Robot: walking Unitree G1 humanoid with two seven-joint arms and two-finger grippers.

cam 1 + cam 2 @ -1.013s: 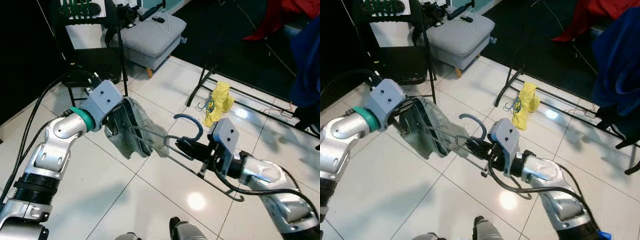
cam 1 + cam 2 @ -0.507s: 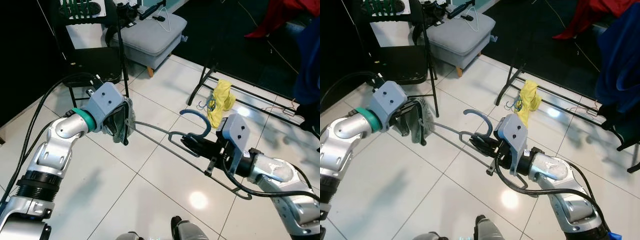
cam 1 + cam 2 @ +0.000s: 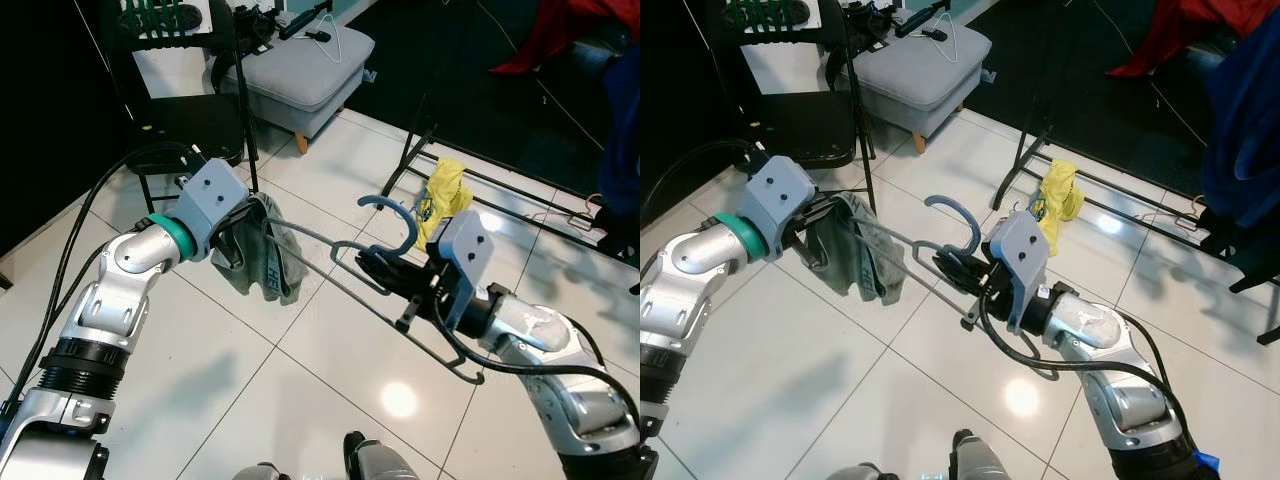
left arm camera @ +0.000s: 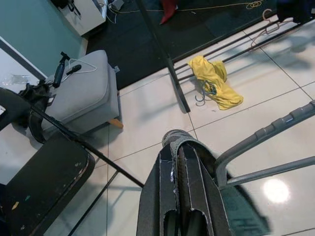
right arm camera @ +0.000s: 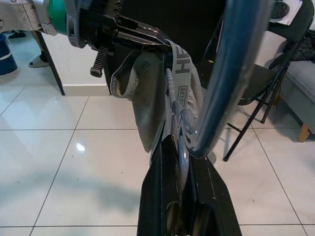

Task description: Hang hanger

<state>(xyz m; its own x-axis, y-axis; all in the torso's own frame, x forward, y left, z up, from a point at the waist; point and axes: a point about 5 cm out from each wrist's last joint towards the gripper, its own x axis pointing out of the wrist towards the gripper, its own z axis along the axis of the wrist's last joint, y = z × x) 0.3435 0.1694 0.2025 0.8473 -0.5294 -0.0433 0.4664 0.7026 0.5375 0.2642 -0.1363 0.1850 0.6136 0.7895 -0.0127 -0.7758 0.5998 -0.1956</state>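
- Here the grey-blue hanger (image 3: 400, 300) sits at the middle of the head views, carried in the air above the white tile floor (image 3: 250, 400), its hook curling upward toward the upper middle.
- The right gripper (image 3: 385, 280) is clamped on the hanger's neck just below the hook; this looks like a grip chosen to keep the hook free for the rail.
- The right arm reaches in from the lower right, forearm roughly level, fingers pointing toward the left of the frame.
- The left gripper (image 3: 245, 225) is closed on the grey garment (image 3: 268, 265) where it meets the hanger's far end, probably to keep the cloth draped on that arm of the hanger.
- The left arm rises from the lower left, elbow bent, wrist angled toward centre.
- The black clothes rack (image 3: 480, 180) stands at the upper right, well apart, with a yellow cloth (image 3: 440, 200) at its base; hanging is not yet done.
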